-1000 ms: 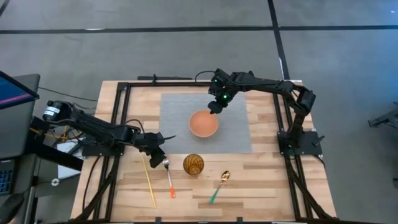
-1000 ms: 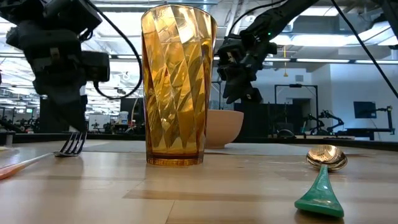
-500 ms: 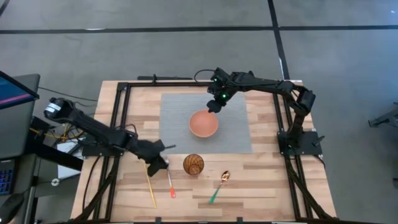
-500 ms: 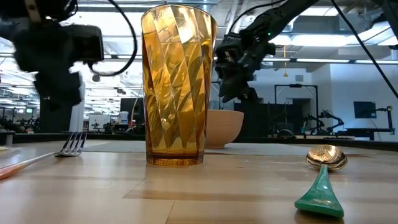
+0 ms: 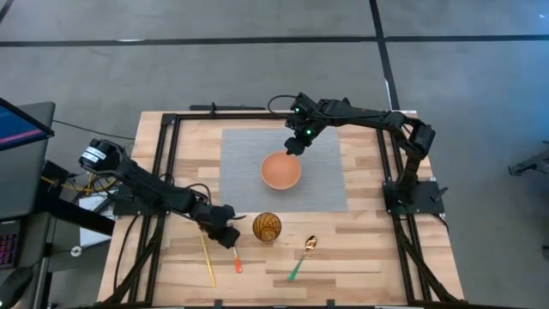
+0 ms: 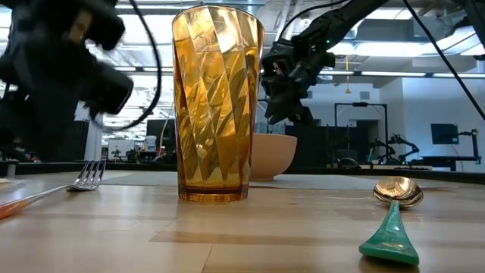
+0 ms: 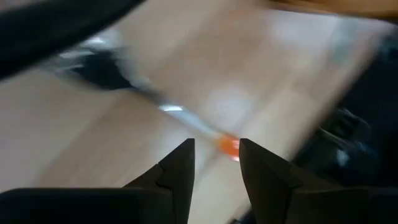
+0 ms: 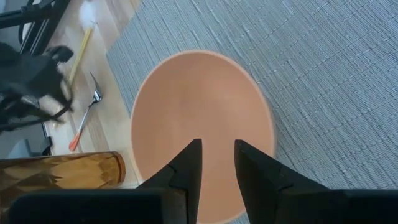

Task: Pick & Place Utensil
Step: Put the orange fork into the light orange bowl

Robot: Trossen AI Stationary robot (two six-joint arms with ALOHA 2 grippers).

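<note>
Though blurred, fork (image 7: 186,121) near left claw (image 7: 214,165).

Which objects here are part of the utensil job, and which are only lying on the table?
In the job: fork with orange handle, under the left gripper; bowl, below the right gripper.

Lying about: amber glass, green-handled spoon, yellow stick, grey mat.

amber glass (image 5: 267,227), grey mat (image 5: 249,163), yellow stick (image 5: 207,260)

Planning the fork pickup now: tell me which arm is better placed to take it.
Left. The left gripper hovers open right over the fork, its orange handle showing between the fingers in the left wrist view. The right gripper is far off, above the bowl on the mat.
</note>
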